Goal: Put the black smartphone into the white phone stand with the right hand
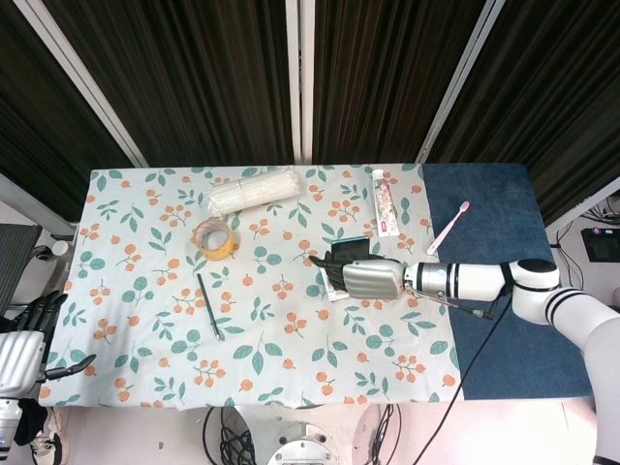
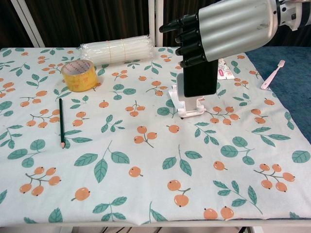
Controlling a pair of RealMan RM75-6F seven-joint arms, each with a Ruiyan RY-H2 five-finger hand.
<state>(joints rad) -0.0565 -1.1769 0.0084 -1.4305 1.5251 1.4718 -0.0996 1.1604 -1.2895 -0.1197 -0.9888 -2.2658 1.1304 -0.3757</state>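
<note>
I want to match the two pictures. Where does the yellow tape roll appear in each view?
Head view: yellow tape roll, left of centre, below the bundle of clear straws.
Chest view: tape roll, upper left, again just in front of the straws.
Shared landmark: the black pencil nearby.

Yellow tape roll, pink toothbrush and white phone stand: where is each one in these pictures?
yellow tape roll (image 2: 77, 75), chest view, on its outer band.
pink toothbrush (image 1: 449, 229), head view, on the middle of its handle.
white phone stand (image 2: 190, 107), chest view, on its front lip.

the right hand (image 2: 228, 29) hides the black smartphone's (image 2: 200, 80) top; its arm leaves frame.
</note>
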